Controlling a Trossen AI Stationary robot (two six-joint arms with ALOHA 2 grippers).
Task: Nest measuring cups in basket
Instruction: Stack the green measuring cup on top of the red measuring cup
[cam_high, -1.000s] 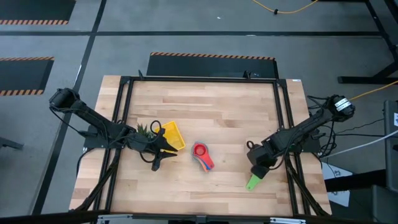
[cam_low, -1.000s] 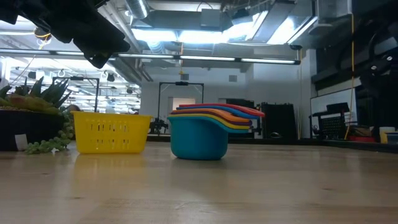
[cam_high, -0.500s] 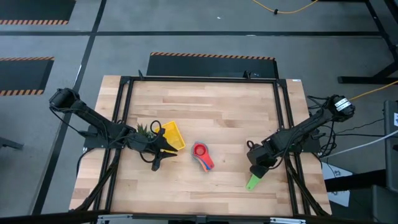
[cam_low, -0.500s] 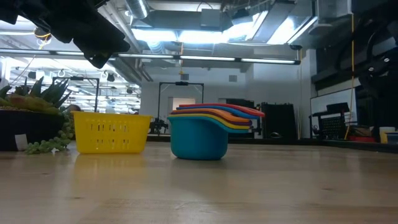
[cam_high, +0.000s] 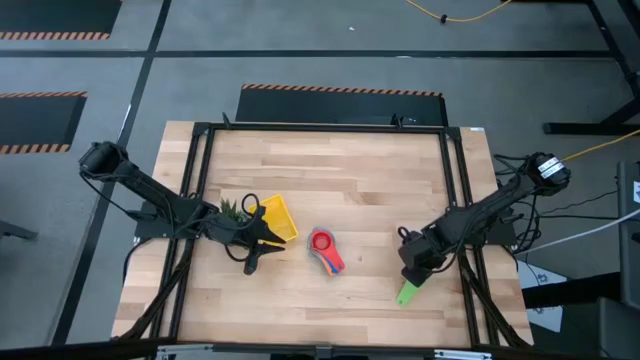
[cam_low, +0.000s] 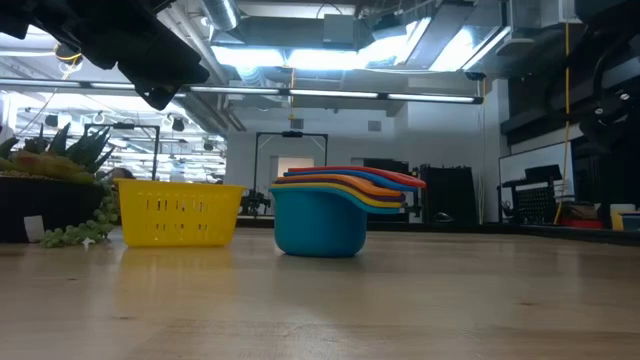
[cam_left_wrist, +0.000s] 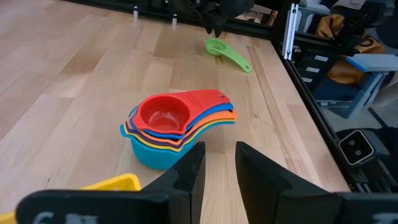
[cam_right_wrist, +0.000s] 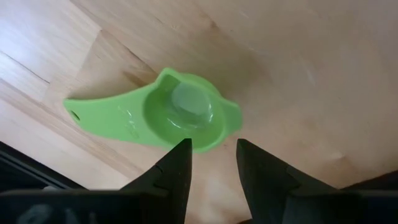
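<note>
Six nested measuring cups, red on top and light blue at the bottom, stand at the table's middle; they also show in the low view and the left wrist view. The green measuring cup lies alone on its base near the right front, bowl up. The yellow basket stands left of the stack. My left gripper hovers open just in front of the basket, its fingers pointing at the stack. My right gripper hangs open just above the green cup, fingers beside its rim.
A small spiky green plant in a dark pot stands against the basket's left side, under my left arm. Black frame rails run along the table's edges. Bare wood lies between the stack and the green cup and across the far half.
</note>
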